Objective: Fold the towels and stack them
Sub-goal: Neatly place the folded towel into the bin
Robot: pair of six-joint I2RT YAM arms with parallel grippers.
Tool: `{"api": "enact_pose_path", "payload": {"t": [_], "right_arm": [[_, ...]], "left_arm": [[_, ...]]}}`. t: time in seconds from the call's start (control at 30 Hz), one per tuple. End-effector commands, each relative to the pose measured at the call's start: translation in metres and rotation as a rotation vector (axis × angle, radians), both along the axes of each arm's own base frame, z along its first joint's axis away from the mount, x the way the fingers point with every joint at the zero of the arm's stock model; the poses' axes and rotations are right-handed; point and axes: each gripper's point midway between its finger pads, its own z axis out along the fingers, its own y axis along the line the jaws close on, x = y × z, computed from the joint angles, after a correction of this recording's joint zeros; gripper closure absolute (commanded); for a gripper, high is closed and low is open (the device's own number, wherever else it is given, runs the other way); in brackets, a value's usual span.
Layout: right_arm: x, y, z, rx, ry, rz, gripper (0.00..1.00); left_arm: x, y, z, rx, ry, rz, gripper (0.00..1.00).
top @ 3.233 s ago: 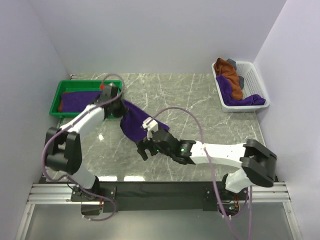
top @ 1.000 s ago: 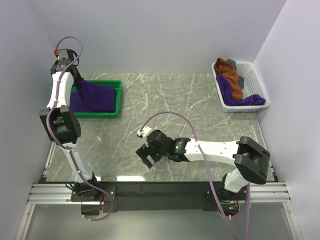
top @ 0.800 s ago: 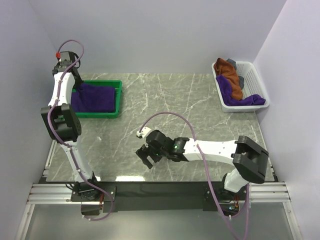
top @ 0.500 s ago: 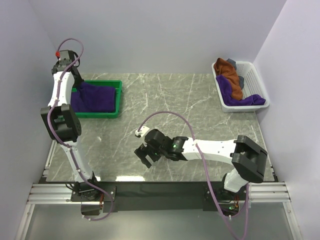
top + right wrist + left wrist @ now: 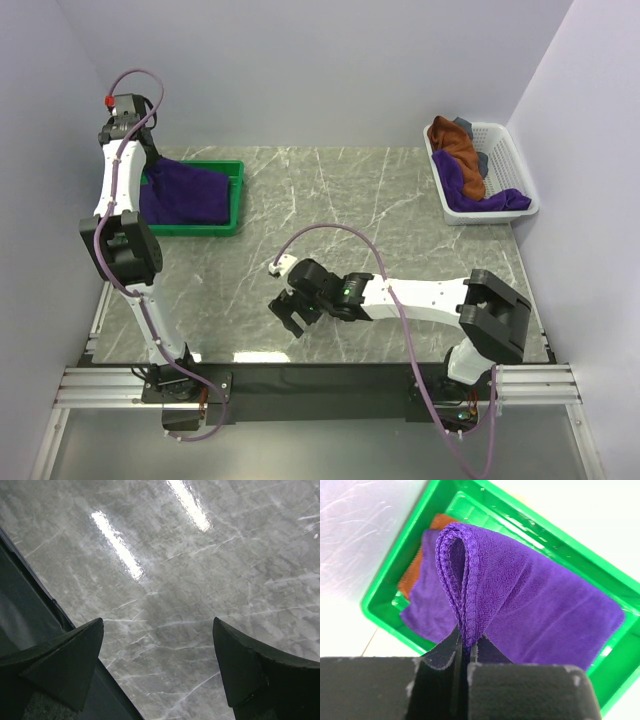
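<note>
My left gripper (image 5: 146, 160) is shut on the folded edge of a deep purple towel (image 5: 190, 193), held raised over the far left end of the green tray (image 5: 238, 196). The rest of the towel drapes down into the tray. In the left wrist view the gripper (image 5: 465, 642) pinches the towel's (image 5: 535, 600) doubled hem. Beneath it in the tray (image 5: 382, 582) lie another purple towel (image 5: 427, 610) and a rust-brown towel (image 5: 410, 577). My right gripper (image 5: 290, 311) is open and empty, low over the marble table near its front; in the right wrist view the gripper (image 5: 157, 622) shows only bare marble between its fingers.
A white basket (image 5: 512, 150) at the back right holds a rust-brown towel (image 5: 455, 145), a purple towel (image 5: 470, 190) and a small grey item (image 5: 467, 125). Walls close in on the left, back and right. A black rail (image 5: 320, 380) runs along the near edge.
The left gripper has carried the purple towel from the middle of the table to the green tray and raised its end. The right gripper has stayed open and dipped a little.
</note>
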Motion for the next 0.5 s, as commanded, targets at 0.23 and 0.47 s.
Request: {"api": "enact_pose_path", "payload": {"t": [0.23,0.47], "right_arm": [[0.004,0.015,0.011,0.022,-0.015,0.028,0.05],[0.001,0.017,0.005,0.012,0.004,0.046,0.05]], "left_arm": [[-0.008,0.026,0.041,0.152,-0.039,0.066,0.98],[0.007,0.026,-0.004,0.136,0.006,0.040,0.87]]}}
